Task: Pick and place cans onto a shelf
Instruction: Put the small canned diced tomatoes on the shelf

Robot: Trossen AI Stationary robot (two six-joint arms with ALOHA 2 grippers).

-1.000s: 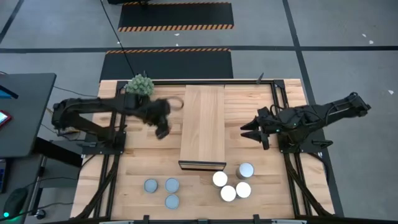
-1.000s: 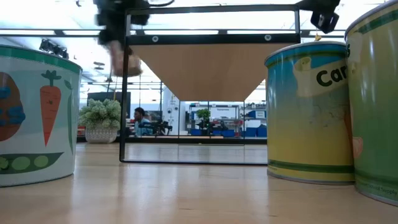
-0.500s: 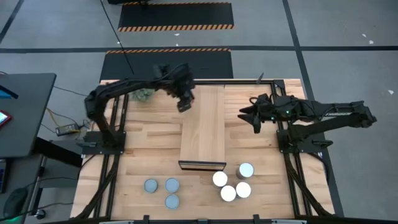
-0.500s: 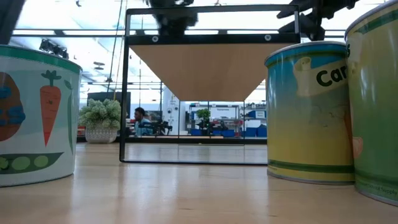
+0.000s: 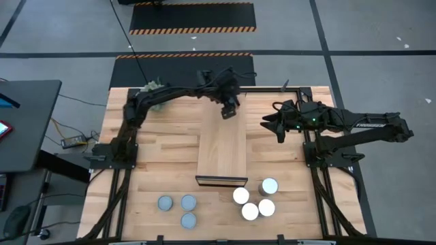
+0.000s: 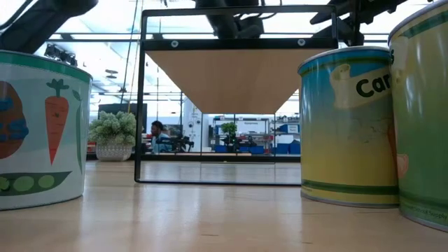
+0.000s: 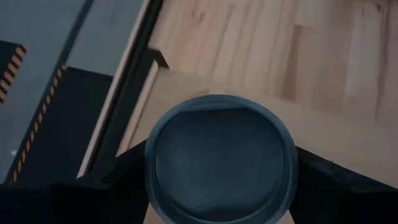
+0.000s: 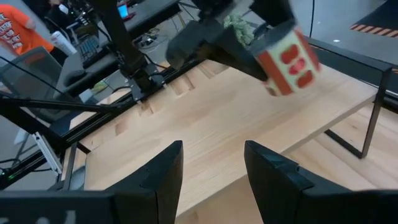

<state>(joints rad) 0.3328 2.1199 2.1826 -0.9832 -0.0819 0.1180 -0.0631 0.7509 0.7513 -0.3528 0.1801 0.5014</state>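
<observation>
My left gripper (image 5: pixel 229 109) reaches over the far end of the light-wood shelf (image 5: pixel 222 139) and is shut on a can with a red-and-white label (image 8: pixel 284 57). The can's dark round top shows in the left wrist view (image 7: pixel 221 165). My right gripper (image 5: pixel 270 126) is open and empty, beside the shelf's right side; its fingers show in the right wrist view (image 8: pixel 211 171). Three blue-grey-topped cans (image 5: pixel 180 207) stand on the tabletop at the near left. Several more cans (image 5: pixel 255 201), mostly white-topped, stand near the shelf's near right corner. My left gripper pinches the can's side wall (image 7: pixel 149 168) between its two fingers, one on each side, with the can's round top facing the wrist. The fingers come slanting down from the table's left. The can is tilted and held clear above the shelf's far end (image 8: pixel 273 93).
A green spiky plant ball (image 5: pixel 151 88) sits at the table's far left corner. Black frame rails (image 5: pixel 306 116) run along both sides of the tabletop. In the low view, large cans stand close at the left (image 6: pixel 35 129) and right (image 6: pixel 346 126), with the shelf's underside (image 6: pixel 238 77) between them.
My left gripper has swung from the table's left side toward the right and far edge, carrying the can from beside the shelf to above its far end. My right gripper has gone a little toward the far edge and has stayed open.
</observation>
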